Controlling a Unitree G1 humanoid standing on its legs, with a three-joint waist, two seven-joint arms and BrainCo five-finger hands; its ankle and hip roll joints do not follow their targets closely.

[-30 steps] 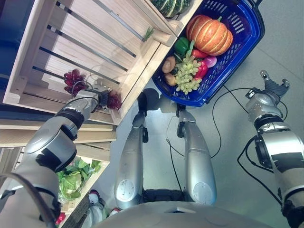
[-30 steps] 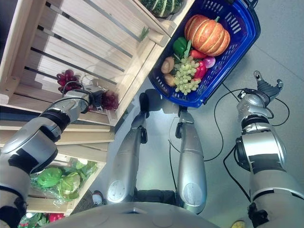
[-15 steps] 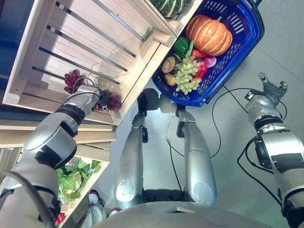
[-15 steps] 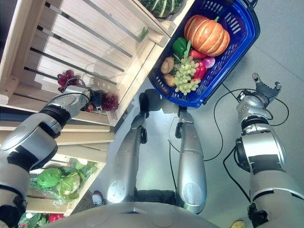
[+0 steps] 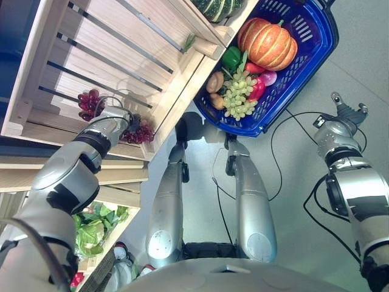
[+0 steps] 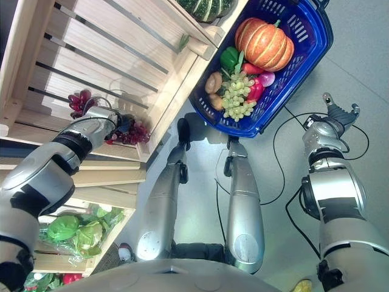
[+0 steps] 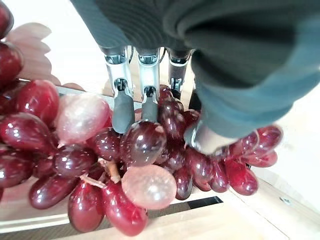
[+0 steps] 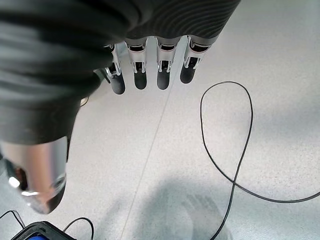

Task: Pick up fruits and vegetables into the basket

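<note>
A bunch of red grapes (image 5: pixel 138 132) lies at the front lip of the slatted wooden crate (image 5: pixel 121 48). My left hand (image 5: pixel 113 121) is closing on it: in the left wrist view its fingers (image 7: pixel 123 110) and thumb (image 7: pixel 205 141) curl into the bunch (image 7: pixel 145 145). A second red bunch (image 5: pixel 89 102) rests deeper in the crate. The blue basket (image 5: pixel 326 41) sits on the floor holding a pumpkin (image 5: pixel 267 44), green grapes (image 5: pixel 240 94), a green pepper (image 5: pixel 232 58) and other produce. My right hand (image 5: pixel 347 112) hangs open over the floor, its fingers (image 8: pixel 150 75) straight.
A dark green striped squash (image 5: pixel 219 7) sits in the neighbouring crate, next to the basket. A lower shelf holds leafy greens (image 5: pixel 94 228). Grey floor spreads out to the right of the basket.
The left hand has shifted a little inside the crate and the red bunch now lies lower, spread along the crate's front lip. The right arm has not moved.
</note>
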